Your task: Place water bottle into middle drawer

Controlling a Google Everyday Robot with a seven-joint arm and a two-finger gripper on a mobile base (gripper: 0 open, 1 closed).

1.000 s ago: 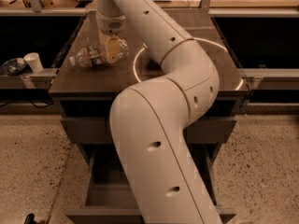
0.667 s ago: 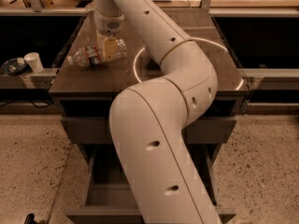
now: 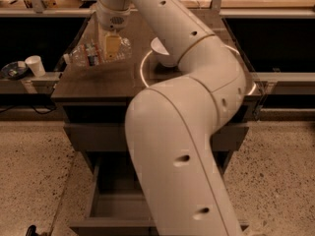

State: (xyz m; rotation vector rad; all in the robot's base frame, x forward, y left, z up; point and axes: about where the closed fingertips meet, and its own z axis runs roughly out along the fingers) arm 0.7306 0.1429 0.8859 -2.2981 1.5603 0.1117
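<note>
The white robot arm (image 3: 182,146) takes the most place: it rises from the bottom right, bends over the right part of the cabinet and reaches back to the far left. Around the cabinet there is a speckled stone floor (image 3: 34,166). The cabinet carries a dark brown tabletop (image 3: 98,85), and under it sits a closed grey drawer front (image 3: 93,136).

Lower down, the middle drawer (image 3: 113,205) is pulled out toward the camera. Its grey tray floor and left side wall are visible, while the arm hides its right part.

On the tabletop a thin bright ring (image 3: 141,70) shows, and inside it stands a white bowl (image 3: 160,50), half covered by the arm.

The water bottle (image 3: 86,54) is at the left part of the tabletop, well apart from the drawer. It lies almost flat, with the white cap pointing left and a little down. I cannot tell if it touches the surface.

The gripper (image 3: 112,47) hangs at a slight tilt over the thick end of the bottle. Its fingers (image 3: 112,44) pinch the bottle, and one yellowish pad crosses the near side.

A small white paper cup (image 3: 35,65) stands on a ledge left of the cabinet.
</note>
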